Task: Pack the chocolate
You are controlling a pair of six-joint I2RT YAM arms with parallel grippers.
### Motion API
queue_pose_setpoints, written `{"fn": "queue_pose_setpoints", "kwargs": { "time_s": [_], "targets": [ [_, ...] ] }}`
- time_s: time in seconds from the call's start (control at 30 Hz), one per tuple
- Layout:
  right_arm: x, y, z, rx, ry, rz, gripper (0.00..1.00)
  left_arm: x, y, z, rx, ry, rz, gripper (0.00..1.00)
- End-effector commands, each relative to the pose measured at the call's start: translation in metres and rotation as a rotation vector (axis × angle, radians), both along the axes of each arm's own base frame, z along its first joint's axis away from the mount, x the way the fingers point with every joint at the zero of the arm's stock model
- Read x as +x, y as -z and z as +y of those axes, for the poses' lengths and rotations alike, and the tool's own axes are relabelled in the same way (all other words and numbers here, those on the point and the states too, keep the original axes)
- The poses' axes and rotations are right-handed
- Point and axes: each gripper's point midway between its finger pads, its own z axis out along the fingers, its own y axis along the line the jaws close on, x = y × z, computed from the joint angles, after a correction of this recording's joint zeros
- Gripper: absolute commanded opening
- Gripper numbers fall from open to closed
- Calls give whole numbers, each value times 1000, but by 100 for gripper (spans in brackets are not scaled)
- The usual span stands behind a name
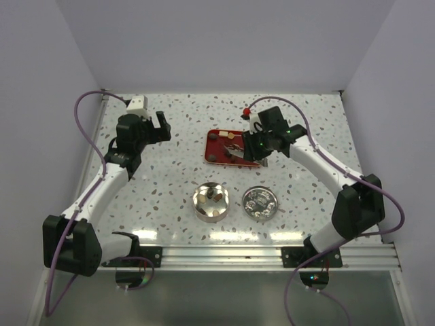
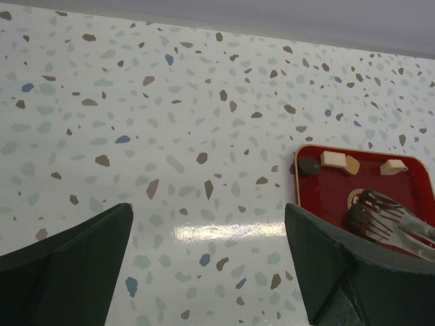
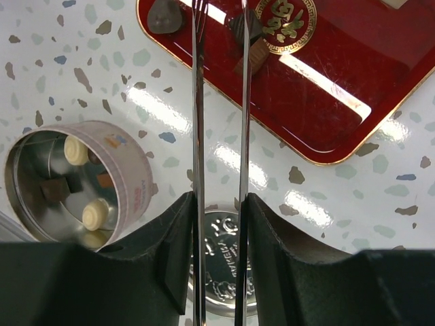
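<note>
Right wrist view: the gold emblem (image 3: 285, 17) on the red tray (image 3: 353, 68) and the pink print on the tin (image 3: 129, 183) are unreadable. In the tin lies chocolate (image 3: 76, 151) — two cream rounds, three brown pieces; more sits on the tray. The right gripper (image 3: 219, 204) clamps tongs (image 3: 198, 102), tips at a dark piece there — the left gripper (image 2: 207, 224) gapes wide above the table (image 2: 136, 102).

arms (image 1: 102, 185): white links, black joints
cables (image 1: 80, 112): purple, one along each arm
fingers (image 2: 68, 272): dark, wedge-shaped
left wrist block (image 1: 138, 104): white, boxy
</note>
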Motion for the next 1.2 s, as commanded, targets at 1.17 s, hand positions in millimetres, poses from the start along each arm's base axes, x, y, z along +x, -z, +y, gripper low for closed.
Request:
{"fn": "queue_pose_setpoints", "kwargs": {
  "time_s": [1.17],
  "targets": [
    [-7, 10, -22, -116, -45, -8, 40, 8, -12, 0, -23, -8, -34, 100]
  ]
}}
